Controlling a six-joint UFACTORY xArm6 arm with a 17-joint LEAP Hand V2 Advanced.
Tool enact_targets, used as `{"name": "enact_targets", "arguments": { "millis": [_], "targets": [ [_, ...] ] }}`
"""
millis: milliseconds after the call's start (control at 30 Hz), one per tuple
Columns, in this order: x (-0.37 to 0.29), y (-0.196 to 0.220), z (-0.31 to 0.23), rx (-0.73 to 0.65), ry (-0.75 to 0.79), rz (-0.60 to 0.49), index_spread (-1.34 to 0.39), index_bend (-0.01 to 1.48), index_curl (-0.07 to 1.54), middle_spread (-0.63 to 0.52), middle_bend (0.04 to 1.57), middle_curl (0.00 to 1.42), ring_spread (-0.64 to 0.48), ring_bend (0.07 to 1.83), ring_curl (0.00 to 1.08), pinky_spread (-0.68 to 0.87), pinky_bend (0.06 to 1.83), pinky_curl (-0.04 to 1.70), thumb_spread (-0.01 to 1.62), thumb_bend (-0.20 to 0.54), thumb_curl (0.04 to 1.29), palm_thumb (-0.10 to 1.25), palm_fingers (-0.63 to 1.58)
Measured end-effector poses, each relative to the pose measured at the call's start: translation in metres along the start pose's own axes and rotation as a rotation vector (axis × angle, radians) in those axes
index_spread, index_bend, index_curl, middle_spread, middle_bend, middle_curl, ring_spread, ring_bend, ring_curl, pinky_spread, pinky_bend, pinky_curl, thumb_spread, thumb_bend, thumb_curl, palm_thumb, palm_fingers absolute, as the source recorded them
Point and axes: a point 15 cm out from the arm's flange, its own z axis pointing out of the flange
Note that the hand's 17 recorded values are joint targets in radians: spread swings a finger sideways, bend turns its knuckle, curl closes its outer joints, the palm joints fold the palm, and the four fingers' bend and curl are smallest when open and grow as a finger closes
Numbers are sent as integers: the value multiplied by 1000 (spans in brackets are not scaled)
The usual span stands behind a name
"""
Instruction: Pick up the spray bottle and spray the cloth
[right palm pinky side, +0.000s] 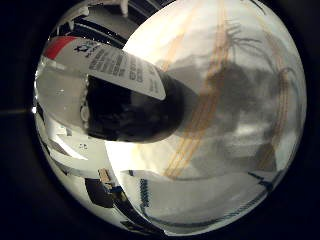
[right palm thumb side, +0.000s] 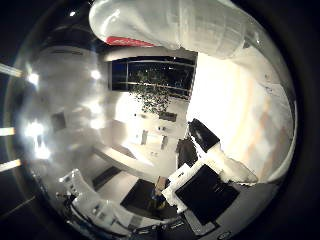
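Observation:
In the right little finger side palm view, the spray bottle (right palm pinky side: 128, 100) lies right against the palm and fills the middle of the picture. It has a dark body, a white printed label and a red band. Behind it is the white cloth (right palm pinky side: 235, 95) with thin orange stripes, and the shadow of the bottle and hand falls on it. In the right thumb side palm view, the bottle's white upper part with a red band (right palm thumb side: 165, 25) sits close to the palm. My hand's (right palm thumb side: 215, 175) white and black fingers reach in beside it. The hand is closed round the bottle, holding it over the cloth.
The right thumb side palm view looks out into a room with a dark window (right palm thumb side: 150, 80), a plant (right palm thumb side: 152, 95) in front of it and pale furniture below. The cloth's edge (right palm pinky side: 200, 190) shows, with room clutter beyond it.

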Motion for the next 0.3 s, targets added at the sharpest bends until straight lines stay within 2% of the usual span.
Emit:
{"name": "enact_targets", "arguments": {
  "millis": [67, 300],
  "targets": [
    [-4, -2, -4, -6, 5, -15, -311, 287, 530, -42, 571, 384, -43, 824, 317, 360, 569, 583, 1002, -25, 511, 752, 237],
    [-35, -22, -25, -10, 16, -86, -283, 241, 484, -23, 495, 371, -3, 706, 281, 442, 473, 485, 1019, -25, 487, 753, 251]
  ]
}}
